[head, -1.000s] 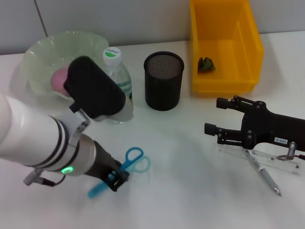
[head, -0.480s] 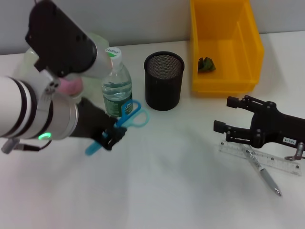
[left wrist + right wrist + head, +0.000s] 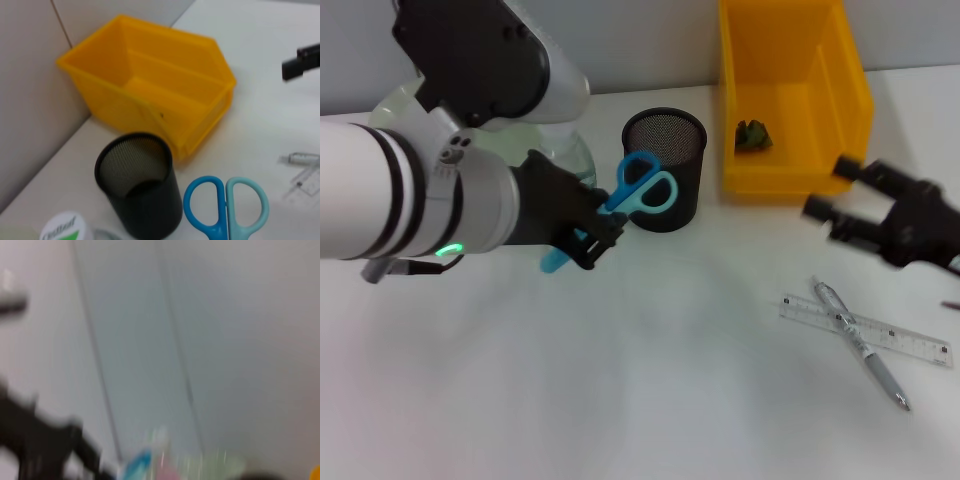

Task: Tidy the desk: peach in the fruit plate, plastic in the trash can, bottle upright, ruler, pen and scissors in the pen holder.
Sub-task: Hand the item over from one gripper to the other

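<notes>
My left gripper (image 3: 588, 238) is shut on the blue scissors (image 3: 638, 192) and holds them in the air just left of the black mesh pen holder (image 3: 665, 165), handles toward it. The left wrist view shows the scissors' handles (image 3: 226, 205) beside the pen holder (image 3: 137, 182). The ruler (image 3: 890, 338) and pen (image 3: 865, 350) lie crossed on the table at the right. My right gripper (image 3: 835, 190) hovers open above and behind them. Green plastic (image 3: 752, 135) lies in the yellow trash can (image 3: 790, 170). The bottle (image 3: 577, 160) is mostly hidden behind my left arm, and only its cap (image 3: 62, 227) shows in the left wrist view. The peach is hidden.
The pale green fruit plate (image 3: 390, 105) peeks out behind my left arm at the back left. The trash can (image 3: 150, 95) stands right of the pen holder, against the back wall.
My left gripper lifted the scissors off the table and carried them right, up to the pen holder. The right gripper moved up and back, away from the ruler and pen.
</notes>
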Robot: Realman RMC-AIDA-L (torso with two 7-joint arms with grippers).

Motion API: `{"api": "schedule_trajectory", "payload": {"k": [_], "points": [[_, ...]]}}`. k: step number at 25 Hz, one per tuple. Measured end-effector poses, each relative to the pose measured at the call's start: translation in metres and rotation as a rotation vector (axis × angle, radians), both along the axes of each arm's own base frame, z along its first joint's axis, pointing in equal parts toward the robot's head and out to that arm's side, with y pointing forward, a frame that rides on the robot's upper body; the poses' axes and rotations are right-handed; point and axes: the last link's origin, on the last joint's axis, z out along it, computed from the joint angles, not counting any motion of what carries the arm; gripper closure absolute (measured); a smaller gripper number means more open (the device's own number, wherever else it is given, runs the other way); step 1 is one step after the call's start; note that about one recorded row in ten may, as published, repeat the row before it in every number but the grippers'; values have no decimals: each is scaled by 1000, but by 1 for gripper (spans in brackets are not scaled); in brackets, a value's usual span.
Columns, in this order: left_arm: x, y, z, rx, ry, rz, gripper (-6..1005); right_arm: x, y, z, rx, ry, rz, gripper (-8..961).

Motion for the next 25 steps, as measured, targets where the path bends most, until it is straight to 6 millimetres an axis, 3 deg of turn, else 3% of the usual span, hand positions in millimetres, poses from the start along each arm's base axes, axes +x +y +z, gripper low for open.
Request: {"api": "schedule_trajectory", "payload": {"k": [1,6,11,16,25], "points": [[3,0,-2,4,-10,-19,770,2,-3,8,57,107,-25,111],[4,-1,-4,7,-17,-33,770,4,-13,16,124,247,-48,111],[18,-4,-15,41,-67,-167,770,3,-20,16,122,274,-33,110],[27,0,-13,93,-116,-231,771,11,-25,21,152,279,-64,110],[28,0,-22,187,-205,-321,771,12,-29,20,162,299,-70,111]]}}
